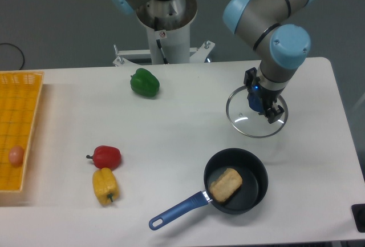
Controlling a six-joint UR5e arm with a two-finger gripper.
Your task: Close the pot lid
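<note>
Gripper (262,105) is positioned over the centre of the lid (242,120); its fingers grip the knob. Lid is held above the table (188,121), right side, just beyond the pot (251,193). Pot contains a bread piece (226,183).

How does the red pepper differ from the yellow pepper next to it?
The red pepper is rounder and lies with its stem pointing left; the yellow pepper is longer, lying lengthwise toward the table's near edge with its stem at that end. The red one sits farther back. Both lie close together on the white table.
</note>
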